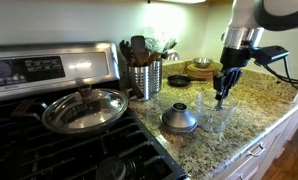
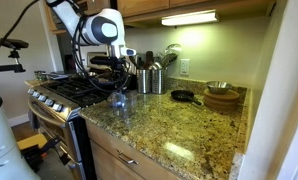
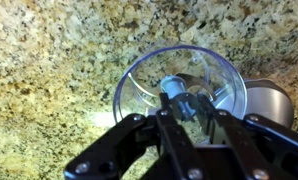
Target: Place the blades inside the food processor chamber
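Observation:
The blades (image 3: 174, 90) show in the wrist view as a small piece with a blue-grey hub, pinched between my gripper's (image 3: 183, 99) fingers. The gripper is shut on them directly above the mouth of the food processor chamber (image 3: 139, 92), a clear round bowl standing on the speckled granite counter. In both exterior views the gripper (image 1: 221, 94) (image 2: 119, 84) hangs straight over the clear chamber (image 1: 217, 116) (image 2: 119, 100). The blades show only faintly in the first of those views and are too small to make out in the second. Whether the blades' lower end reaches below the rim I cannot tell.
A grey metallic dome (image 1: 179, 119) (image 3: 274, 100) sits right beside the chamber. A steel utensil canister (image 1: 144, 78) (image 2: 152, 80) stands behind it. A glass-lidded pan (image 1: 86, 108) rests on the stove. A steel bowl on a stack of round wooden boards and a small black pan (image 2: 181, 96) lie further along the counter.

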Motion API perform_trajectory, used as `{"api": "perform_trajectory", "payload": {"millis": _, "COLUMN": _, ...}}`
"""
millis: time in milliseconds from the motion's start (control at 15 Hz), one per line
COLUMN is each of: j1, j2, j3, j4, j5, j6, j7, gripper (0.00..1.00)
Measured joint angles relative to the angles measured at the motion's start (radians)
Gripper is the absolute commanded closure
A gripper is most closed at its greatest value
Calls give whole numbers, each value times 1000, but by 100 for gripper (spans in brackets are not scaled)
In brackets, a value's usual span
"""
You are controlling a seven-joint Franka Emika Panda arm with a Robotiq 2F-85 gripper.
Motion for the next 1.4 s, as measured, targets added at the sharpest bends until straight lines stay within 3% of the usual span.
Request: {"api": "perform_trajectory", "payload": {"millis": 1400, "j1": 1, "j2": 156, "j3": 0, "j4": 65, "j5": 0, "j6": 71, "j7": 0, "gripper": 87}}
